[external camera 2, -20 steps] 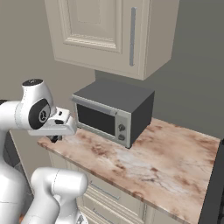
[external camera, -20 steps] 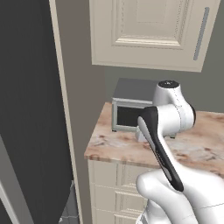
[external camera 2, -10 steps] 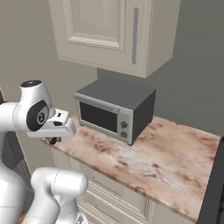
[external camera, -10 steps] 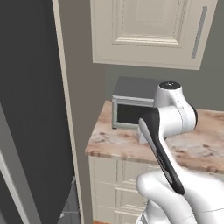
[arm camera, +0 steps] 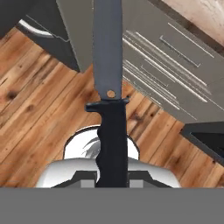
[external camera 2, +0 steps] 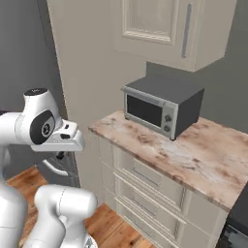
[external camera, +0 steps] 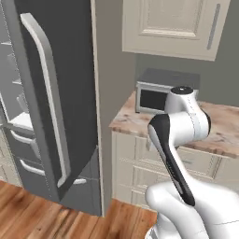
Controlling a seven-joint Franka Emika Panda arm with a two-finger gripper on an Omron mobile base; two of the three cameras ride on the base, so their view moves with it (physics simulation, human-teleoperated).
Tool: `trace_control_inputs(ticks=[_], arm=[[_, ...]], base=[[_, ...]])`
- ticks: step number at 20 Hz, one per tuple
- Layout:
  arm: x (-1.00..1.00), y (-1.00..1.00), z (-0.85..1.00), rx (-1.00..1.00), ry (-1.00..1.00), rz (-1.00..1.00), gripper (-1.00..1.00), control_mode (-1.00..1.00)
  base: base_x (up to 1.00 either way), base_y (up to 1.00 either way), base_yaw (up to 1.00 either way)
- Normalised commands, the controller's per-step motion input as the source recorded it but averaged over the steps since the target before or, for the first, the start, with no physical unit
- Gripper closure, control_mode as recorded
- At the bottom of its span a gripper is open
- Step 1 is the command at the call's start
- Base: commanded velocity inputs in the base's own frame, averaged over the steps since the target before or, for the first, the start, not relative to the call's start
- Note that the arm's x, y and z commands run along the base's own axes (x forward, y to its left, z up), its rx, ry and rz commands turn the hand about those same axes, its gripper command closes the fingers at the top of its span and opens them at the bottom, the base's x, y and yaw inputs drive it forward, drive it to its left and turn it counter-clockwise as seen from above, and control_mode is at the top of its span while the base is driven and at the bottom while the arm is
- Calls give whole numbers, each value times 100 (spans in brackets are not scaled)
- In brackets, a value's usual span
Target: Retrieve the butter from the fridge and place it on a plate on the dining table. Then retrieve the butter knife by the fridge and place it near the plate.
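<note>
The arm is folded high above the base, its wrist turned downward; the gripper (arm camera: pixel 111 175) is clamped on the butter knife (arm camera: pixel 109 96)

1. A marbled counter (external camera 2: pixel 203 160) tops cream cabinets (external camera 2: pixel 145 189); a grey microwave (external camera 2: pixel 162 104) stands on it, near the wall.
2. The wooden floor (external camera: pixel 42 217) carries the cabinets and the dark fridge (external camera: pixel 56 107), whose door stands open.

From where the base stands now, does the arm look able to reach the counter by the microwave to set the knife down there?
Probably yes. The counter lies close ahead, bare beside the microwave, with nothing between. The gripper holds the knife by its handle over the wood floor.
</note>
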Motion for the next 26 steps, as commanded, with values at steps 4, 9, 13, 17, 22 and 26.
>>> trace_control_inputs(ticks=[4,9,13,17,22,26], arm=[[0,0,0,0,0,0,100,100],[0,0,0,0,0,0,100,100],[0,0,0,0,0,0,100,100],[0,0,0,0,0,0,100,100],[0,0,0,0,0,0,100,100],[0,0,0,0,0,0,100,100]], base=[[-99,-36,60],[-92,-27,55],[-57,-3,66],[-23,0,75],[-11,25,64],[-15,71,35]])
